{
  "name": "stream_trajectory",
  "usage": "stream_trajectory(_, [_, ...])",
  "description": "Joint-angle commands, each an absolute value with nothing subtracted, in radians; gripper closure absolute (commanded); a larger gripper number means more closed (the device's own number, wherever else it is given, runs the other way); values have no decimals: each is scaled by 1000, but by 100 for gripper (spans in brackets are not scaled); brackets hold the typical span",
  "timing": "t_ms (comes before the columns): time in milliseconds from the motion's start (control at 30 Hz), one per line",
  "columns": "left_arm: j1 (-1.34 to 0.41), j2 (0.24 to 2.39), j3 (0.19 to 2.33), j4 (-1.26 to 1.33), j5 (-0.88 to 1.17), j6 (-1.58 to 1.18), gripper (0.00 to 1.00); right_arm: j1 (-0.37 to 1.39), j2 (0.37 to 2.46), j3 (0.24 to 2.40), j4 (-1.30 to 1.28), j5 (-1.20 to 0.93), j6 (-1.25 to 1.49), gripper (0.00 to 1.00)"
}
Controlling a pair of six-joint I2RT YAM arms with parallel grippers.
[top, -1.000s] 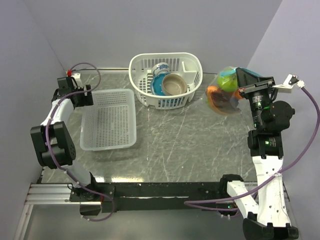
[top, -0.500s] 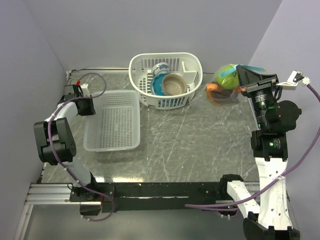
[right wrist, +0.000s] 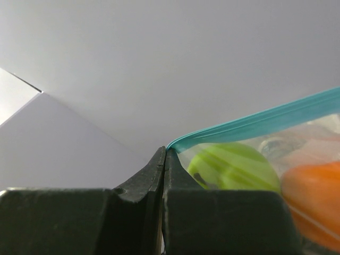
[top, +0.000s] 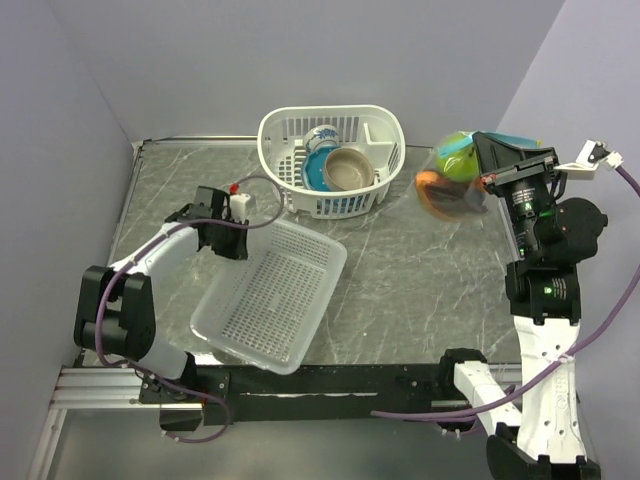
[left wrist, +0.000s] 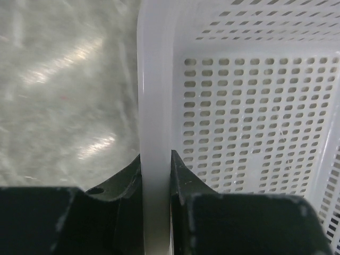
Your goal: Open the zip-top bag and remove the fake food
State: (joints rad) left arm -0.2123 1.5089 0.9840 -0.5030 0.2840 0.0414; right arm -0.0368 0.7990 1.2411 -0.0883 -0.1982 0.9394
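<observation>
The zip-top bag (top: 450,182) hangs at the back right, above the table, its teal zip strip (right wrist: 255,123) on top. My right gripper (top: 482,160) is shut on the end of the bag's teal strip; in the right wrist view its jaws (right wrist: 164,151) meet on the strip. Inside the bag the fake food shows as a green round fruit (right wrist: 234,167) and an orange piece (right wrist: 313,196). My left gripper (top: 238,235) is shut on the rim of the white mesh tray (top: 275,290); the rim (left wrist: 155,159) runs between its fingers.
A white basket (top: 275,130) at the back middle holds a tan bowl (top: 348,168) and a blue bowl (top: 318,170). The mesh tray lies slanted across the left middle of the table, its near corner reaching the front edge. Grey walls close the left, back and right sides.
My left gripper closed on the tray's rim and swung the tray from the left wall toward the middle, turning it askew. The right gripper raised the bag slightly and then held still.
</observation>
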Motion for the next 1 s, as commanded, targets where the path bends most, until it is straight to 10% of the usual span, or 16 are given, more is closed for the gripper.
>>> stream_trajectory(0, [-288, 1474, 966, -538, 310, 26, 81, -31, 784, 1316, -38, -184, 917, 100])
stream_trajectory(733, [-428, 1557, 1029, -347, 367, -650, 85, -28, 848, 1339, -92, -181, 888, 100])
stream_trajectory(833, [-440, 1560, 1052, -348, 377, -673, 64, -8, 876, 1356, -81, -189, 897, 100])
stream_trajectory(967, [-446, 1545, 1039, -315, 472, -725, 1, 41, 937, 1402, -110, -183, 884, 100])
